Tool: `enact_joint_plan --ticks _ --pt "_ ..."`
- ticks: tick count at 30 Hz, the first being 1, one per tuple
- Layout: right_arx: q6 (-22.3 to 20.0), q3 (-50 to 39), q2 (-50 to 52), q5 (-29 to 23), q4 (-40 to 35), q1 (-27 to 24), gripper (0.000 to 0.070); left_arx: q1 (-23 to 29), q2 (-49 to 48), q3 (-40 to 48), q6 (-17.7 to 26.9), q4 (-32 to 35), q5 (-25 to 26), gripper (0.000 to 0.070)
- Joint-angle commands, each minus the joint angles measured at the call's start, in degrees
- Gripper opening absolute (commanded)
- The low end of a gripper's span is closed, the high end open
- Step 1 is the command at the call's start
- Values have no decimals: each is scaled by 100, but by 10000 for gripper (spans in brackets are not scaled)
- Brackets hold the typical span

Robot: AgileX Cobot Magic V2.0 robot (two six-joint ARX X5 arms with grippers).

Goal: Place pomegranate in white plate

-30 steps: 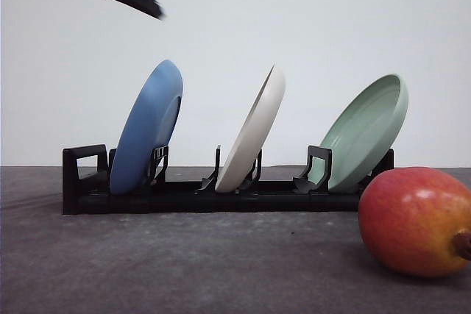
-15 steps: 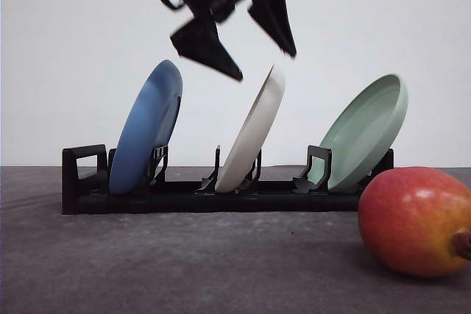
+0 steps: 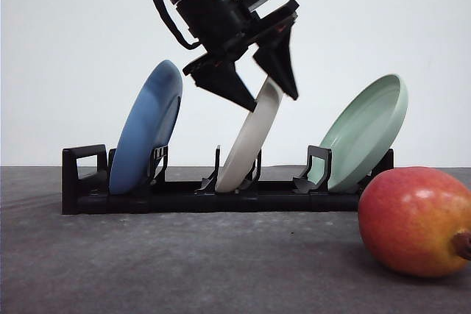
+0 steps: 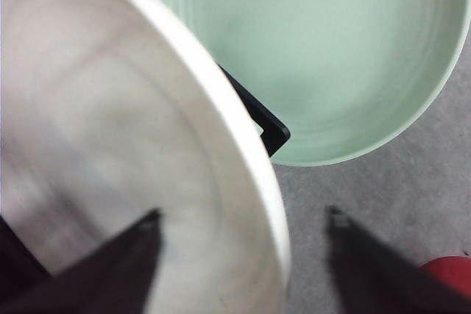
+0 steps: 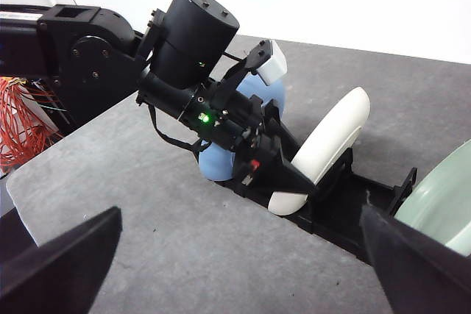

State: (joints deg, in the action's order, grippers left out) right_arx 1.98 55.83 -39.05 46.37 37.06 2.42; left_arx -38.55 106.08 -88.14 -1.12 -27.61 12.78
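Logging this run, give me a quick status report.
Left gripper open, straddling white plate rim in the rack. Right gripper open, empty. Pomegranate on table, untouched.

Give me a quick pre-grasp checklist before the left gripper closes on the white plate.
1. Left gripper open: ok.
2. Fingers straddle the white plate's top rim, one on each side: ok.
3. Plate seated upright in the black rack: ok.
4. Blue plate and green plate apart from the fingers: ok.
5. Pomegranate resting on the table, away from the rack: ok.
6. Right gripper open, holding nothing: ok.
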Motion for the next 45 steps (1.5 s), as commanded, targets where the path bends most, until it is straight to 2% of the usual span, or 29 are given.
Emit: enact_joint_plan --ticks 1,6,16,23,27,31,36,41,45 --pt "66 118 -33 13 -32 15 663 -81 125 -129 -20 54 9 202" --pt "63 118 -33 13 -33 15 662 -85 125 -129 -20 48 15 2" --pt "61 118 -33 9 -33 15 663 -127 -26 -151 -221 39 212 0" --pt "61 118 -62 7 -30 15 662 -223 -677 -151 -483 -8 288 0" --pt "63 118 -96 7 -19 15 662 -382 -1201 -151 -449 -170 400 0" --pt "63 118 -101 7 -15 15 662 -638 -1739 -151 -325 -638 398 0" --pt "85 118 -103 9 -8 15 662 -1082 -2311 -149 37 -1682 298 0" --pt "103 118 -101 7 36 15 662 -1622 -2529 -120 159 -2885 -271 0" --pt "105 118 -101 9 104 15 662 -2080 -2529 64 149 -3333 -628 1"
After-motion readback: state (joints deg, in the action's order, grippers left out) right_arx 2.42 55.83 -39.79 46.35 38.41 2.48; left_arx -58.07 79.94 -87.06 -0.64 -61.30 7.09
